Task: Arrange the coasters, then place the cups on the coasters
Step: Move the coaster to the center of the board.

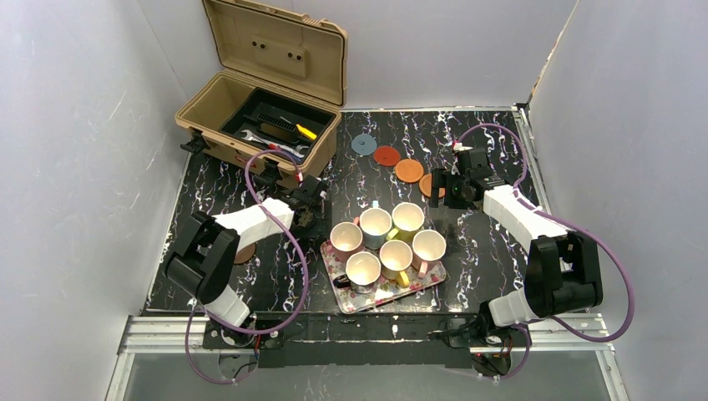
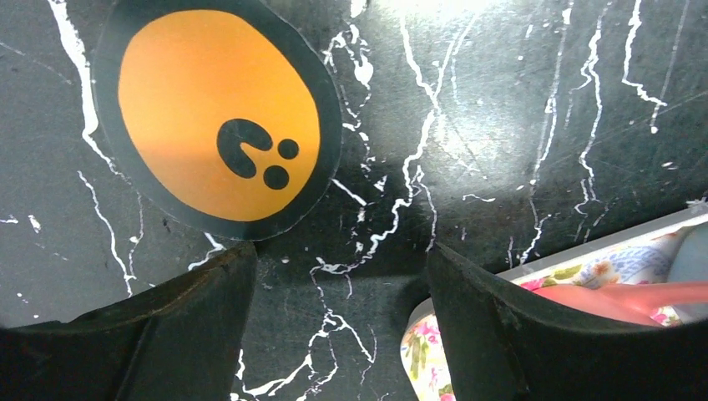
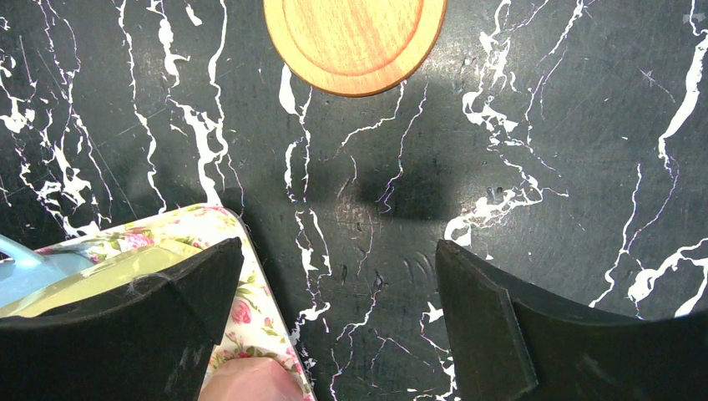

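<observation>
Six cups stand on the floral tray (image 1: 422, 288): pink (image 1: 346, 237), blue (image 1: 376, 223), yellow (image 1: 407, 219) and three more in front. Coasters lie in a row at the back: blue-grey (image 1: 363, 144), red (image 1: 386, 155), orange (image 1: 408, 170), and one (image 1: 427, 184) half hidden by my right gripper (image 1: 441, 189). A brown coaster (image 1: 245, 253) lies by the left arm. My left gripper (image 2: 342, 276) is open over bare table, just short of an orange, black-rimmed coaster (image 2: 219, 117). My right gripper (image 3: 338, 276) is open and empty, with a wooden-orange coaster (image 3: 355, 42) ahead of it.
An open tan toolbox (image 1: 259, 100) with tools sits at the back left. The tray's corner (image 2: 426, 351) lies under my left gripper's right finger, and another corner (image 3: 250, 317) under my right gripper's left finger. Grey walls close in both sides.
</observation>
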